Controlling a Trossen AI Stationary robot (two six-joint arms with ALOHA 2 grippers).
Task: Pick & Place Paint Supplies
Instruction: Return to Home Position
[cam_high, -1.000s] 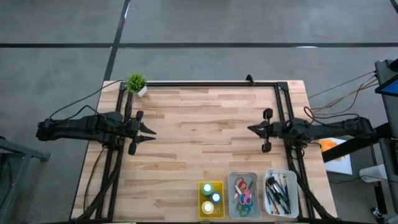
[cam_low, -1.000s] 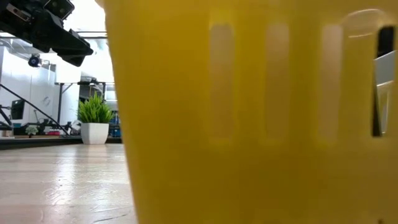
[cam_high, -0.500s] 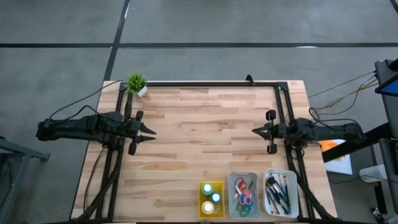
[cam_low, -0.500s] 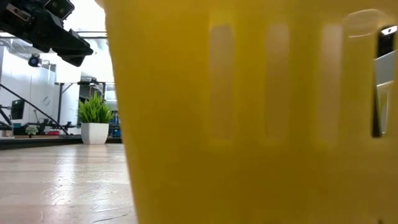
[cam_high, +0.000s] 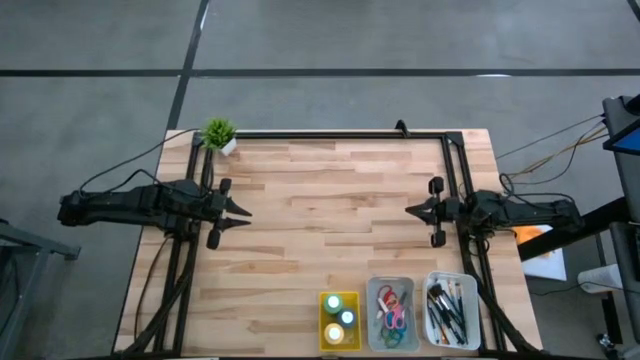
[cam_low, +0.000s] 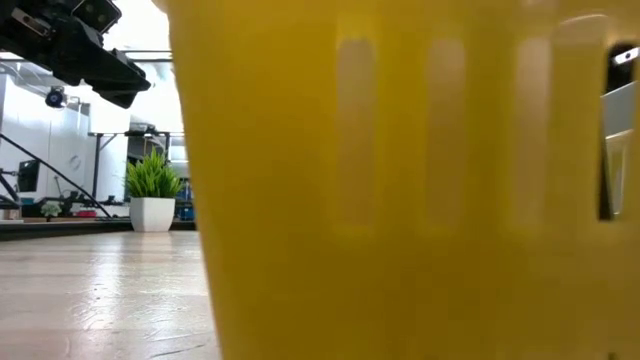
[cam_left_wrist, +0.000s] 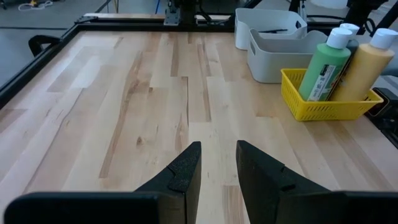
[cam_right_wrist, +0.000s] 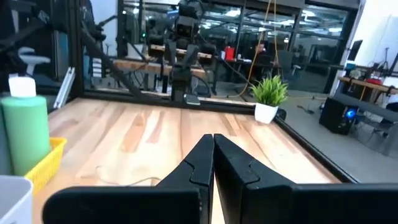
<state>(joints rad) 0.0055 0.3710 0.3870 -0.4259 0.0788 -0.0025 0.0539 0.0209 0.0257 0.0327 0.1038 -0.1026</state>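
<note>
Along the near edge of the desk (cam_high: 330, 220), toward its right side, the supplies lie sorted by kind. The paint bottles (cam_high: 340, 318) stand upright, packed close in the yellow tray (cam_high: 322, 320), so they prop one another. The scissors (cam_high: 393, 312) lie flat in a loose heap in the grey tray (cam_high: 371, 300) just beside it. The brushes (cam_high: 445, 310) lie lengthwise in the white tray (cam_high: 475, 300) at the end of the row. No supply shows loose on the wood, so the sorting looks finished. Each arm is drawn in to its own side at mid-desk, well apart from the trays. The left gripper (cam_high: 244, 215) points inward with its fingers a narrow gap apart and nothing between them. The right gripper (cam_high: 410, 210) faces it across the bare boards with fingers pressed together, also empty. A potted plant (cam_high: 219, 133) sits at the far left corner, clear of both arms. Nothing stands between the grippers. The yellow tray's wall fills most of the low view and hides the other trays there.
</note>
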